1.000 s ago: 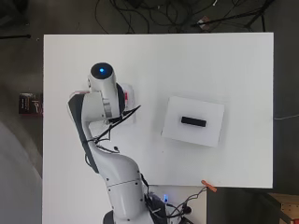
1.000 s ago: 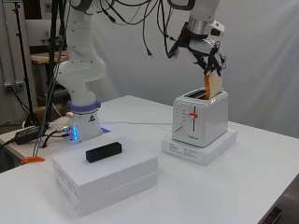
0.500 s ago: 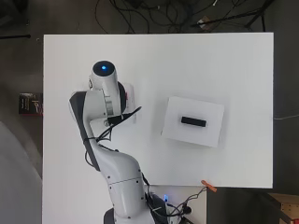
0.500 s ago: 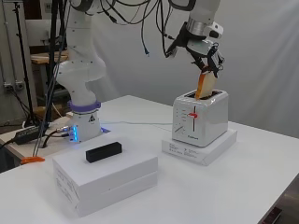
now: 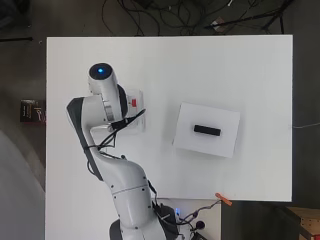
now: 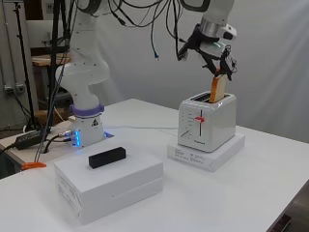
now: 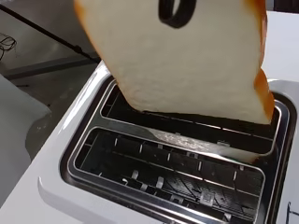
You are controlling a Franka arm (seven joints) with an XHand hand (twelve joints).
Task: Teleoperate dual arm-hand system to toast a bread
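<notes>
A white two-slot toaster (image 6: pixel 207 121) with a red lever (image 6: pixel 199 119) stands on a flat white box (image 6: pixel 206 153) in the side view. My hand (image 6: pixel 218 52) hangs above it, fingers curled and pinching the top of a bread slice (image 6: pixel 218 90). The slice stands nearly upright with its lower edge inside one slot. In the wrist view the bread slice (image 7: pixel 187 60) fills the upper part, a dark fingertip (image 7: pixel 176 10) presses its face, and the other slot of the toaster (image 7: pixel 168 163) lies empty. In the overhead view the arm hides most of the toaster (image 5: pixel 134 111).
A small black block (image 6: pixel 107 157) lies on a second white box (image 6: pixel 111 181) near the table's front; both show as block (image 5: pixel 207 130) and box (image 5: pixel 186 127) in the overhead view. An orange clip (image 5: pixel 224 199) and cables sit by the arm's base.
The hand has barely moved over the toaster, and the bread slice sits in its slot much as before. The box with the black block has not moved.
</notes>
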